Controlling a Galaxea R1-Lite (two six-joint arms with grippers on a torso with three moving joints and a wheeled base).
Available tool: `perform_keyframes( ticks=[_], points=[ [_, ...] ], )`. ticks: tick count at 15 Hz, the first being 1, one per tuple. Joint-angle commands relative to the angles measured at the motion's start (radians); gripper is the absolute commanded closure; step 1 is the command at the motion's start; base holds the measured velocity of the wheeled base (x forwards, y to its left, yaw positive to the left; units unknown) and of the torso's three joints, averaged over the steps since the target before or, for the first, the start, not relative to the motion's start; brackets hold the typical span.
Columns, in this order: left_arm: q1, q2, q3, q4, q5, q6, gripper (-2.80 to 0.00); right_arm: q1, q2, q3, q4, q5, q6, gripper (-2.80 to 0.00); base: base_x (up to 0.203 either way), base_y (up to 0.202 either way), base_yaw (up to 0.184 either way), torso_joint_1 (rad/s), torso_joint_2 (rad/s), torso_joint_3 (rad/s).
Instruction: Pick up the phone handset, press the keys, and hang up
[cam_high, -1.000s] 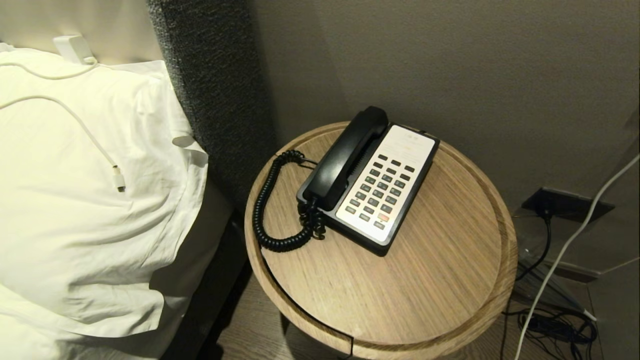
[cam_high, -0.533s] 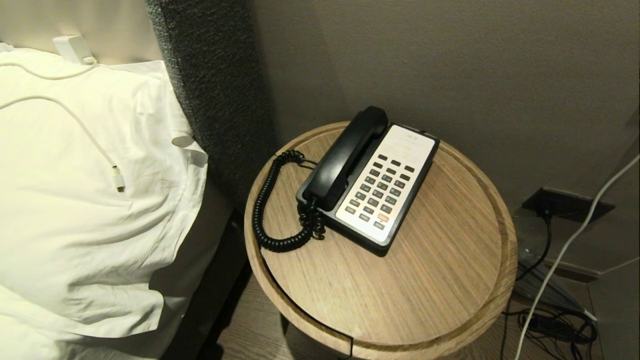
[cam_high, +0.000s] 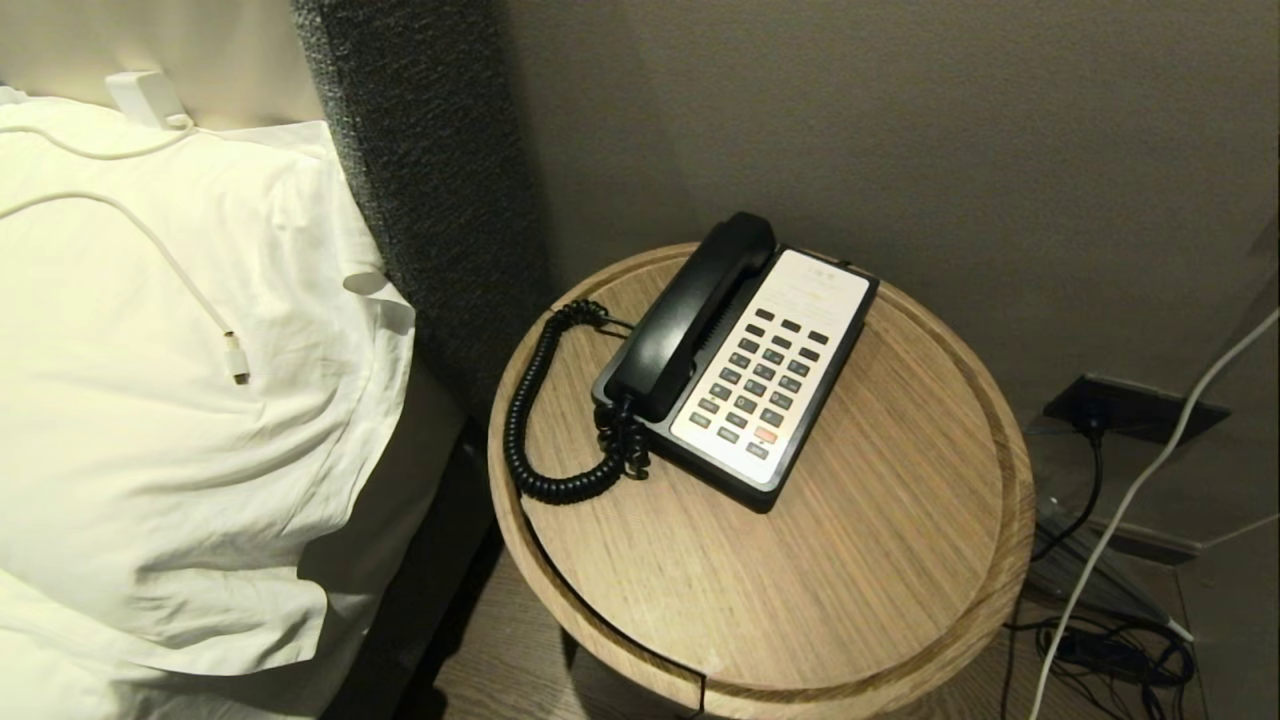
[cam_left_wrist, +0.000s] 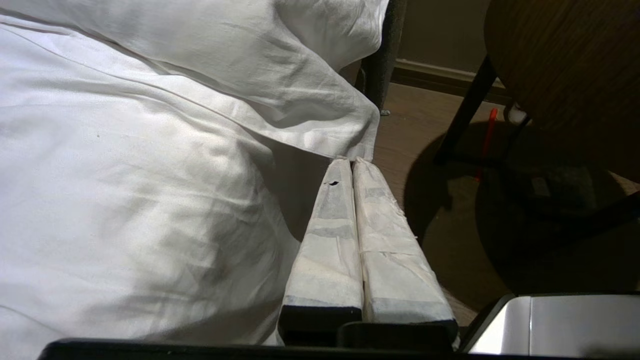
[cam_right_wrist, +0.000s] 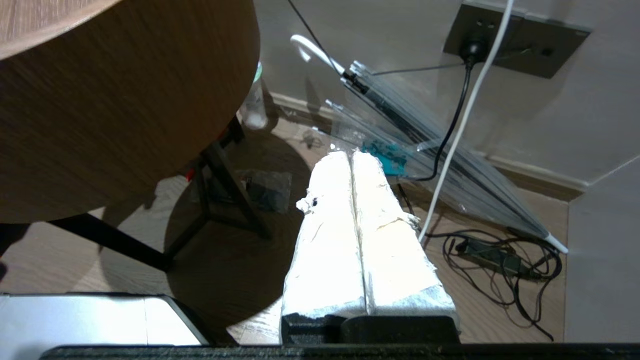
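Nothing lifted yet: phone handset (cam_high: 690, 315) cradled mid-frame left of the keys (cam_high: 765, 385), left gripper (cam_left_wrist: 352, 162) and right gripper (cam_right_wrist: 351, 156) pressed shut, probably below tabletop height, needing opening and raising next.

- Neither pincer appears in the head view; both arms sit outside it.
- The tabletop (cam_high: 900, 560) is cut off by the frame's edge at 6 o'clock.
- Print on the faceplate (cam_high: 810, 290) above the keys (cam_high: 765, 385) is too small to read.
- The phone handset (cam_high: 690, 315) hides its cradle.
- The white cable (cam_high: 1130, 500) runs out of frame at 3 o'clock.
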Motion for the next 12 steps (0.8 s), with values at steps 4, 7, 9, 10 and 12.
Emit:
perform_keyframes(
  ticks=[4, 7, 9, 10, 12],
  points=[
    [0.001, 0.003, 0.020, -0.042, -0.002, 0.020, 0.00, 0.000, -0.005, 0.002, -0.002, 0.003, -0.008, 0.00, 0.000, 0.000, 0.000, 0.000, 0.00, 0.000],
    [0.003, 0.008, 0.001, 0.011, 0.009, 0.008, 0.00, 0.000, -0.005, 0.002, -0.002, 0.003, -0.007, 0.00, 0.000, 0.000, 0.000, 0.000, 0.00, 0.000],
    [0.003, 0.002, 0.005, 0.006, 0.003, 0.012, 0.00, 0.000, -0.007, 0.002, -0.002, -0.001, 0.010, 0.00, 0.000, 0.000, 0.000, 0.000, 0.00, 0.000],
    [0.003, 0.002, 0.005, 0.004, 0.002, 0.007, 0.00, 0.000, -0.007, 0.002, 0.000, 0.000, 0.009, 0.00, 0.000, 0.000, 0.000, 0.000, 0.00, 0.000],
    [0.001, 0.002, 0.003, 0.004, 0.005, 0.009, 0.00, 0.000, -0.007, 0.002, -0.001, 0.000, 0.010, 0.00, 0.000, 0.000, 0.000, 0.000, 0.00, 0.000]
  ],
)
